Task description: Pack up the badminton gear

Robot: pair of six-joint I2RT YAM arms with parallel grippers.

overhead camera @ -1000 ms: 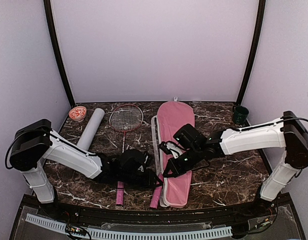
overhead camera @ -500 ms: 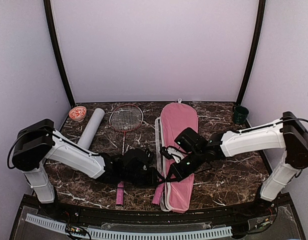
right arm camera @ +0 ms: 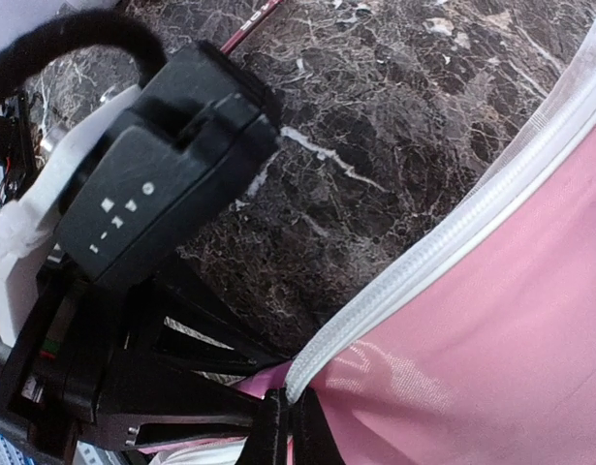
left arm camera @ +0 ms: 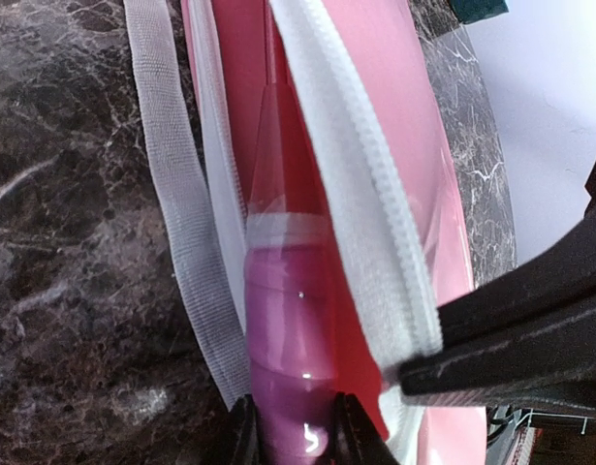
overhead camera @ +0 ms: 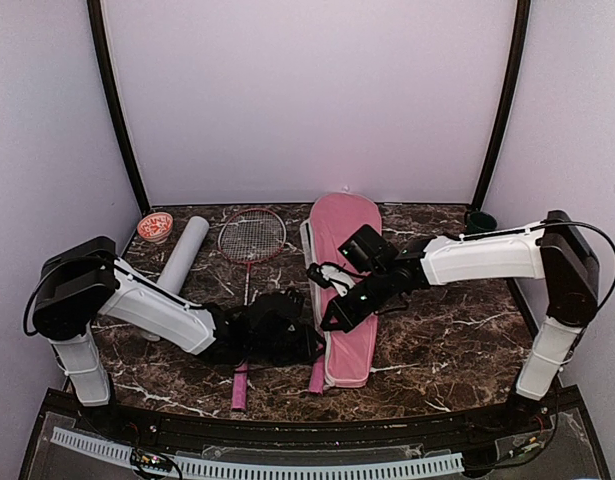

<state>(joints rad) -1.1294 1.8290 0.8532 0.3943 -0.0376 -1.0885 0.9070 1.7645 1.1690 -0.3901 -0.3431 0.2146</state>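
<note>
1. No word, brand or number can be read in any view.
2. Black housing (right arm camera: 152,184) on the left arm, seen from the right wrist camera: a few small white printed marks, too small and blurred to make out as letters or figures.
3. The same housing from above (overhead camera: 284,322): one tiny white mark, illegible.
4. Pink cover (overhead camera: 349,268): the face that shows carries no legible print.
5. Round bowl (overhead camera: 155,226): a red pattern, too small to tell whether it includes any writing.
</note>
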